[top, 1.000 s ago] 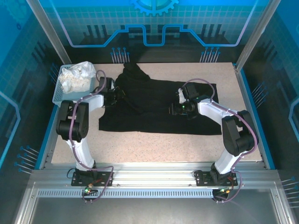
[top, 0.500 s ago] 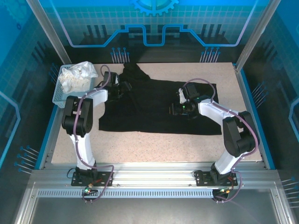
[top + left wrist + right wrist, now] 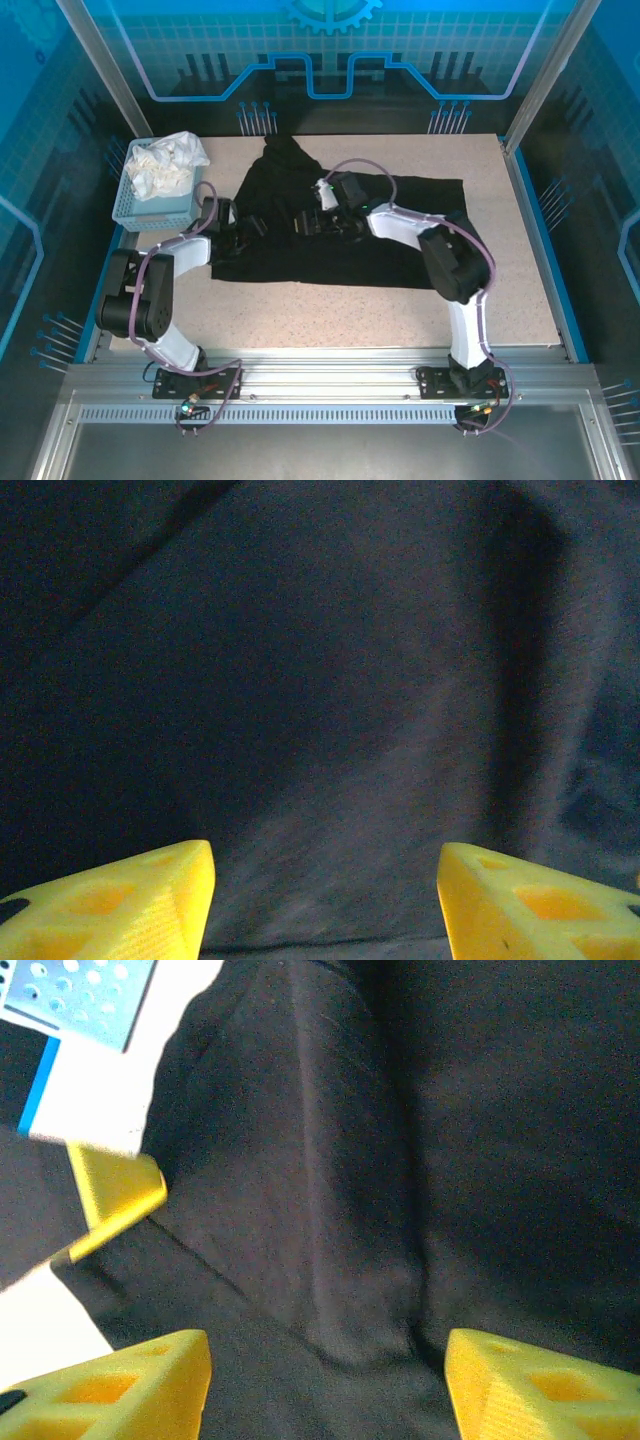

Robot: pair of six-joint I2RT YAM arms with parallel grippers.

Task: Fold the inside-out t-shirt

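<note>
Speckled beige table, blue glowing walls all around. Far left we had a blue basket with a white cloth stuffed in it. The black t-shirt lay spread across the middle of the table. The left gripper hung over the shirt's left part, jaws wide apart with nothing between them, just dark fabric below. Just to its right, the right gripper was over the shirt too, also spread open and holding nothing.
</note>
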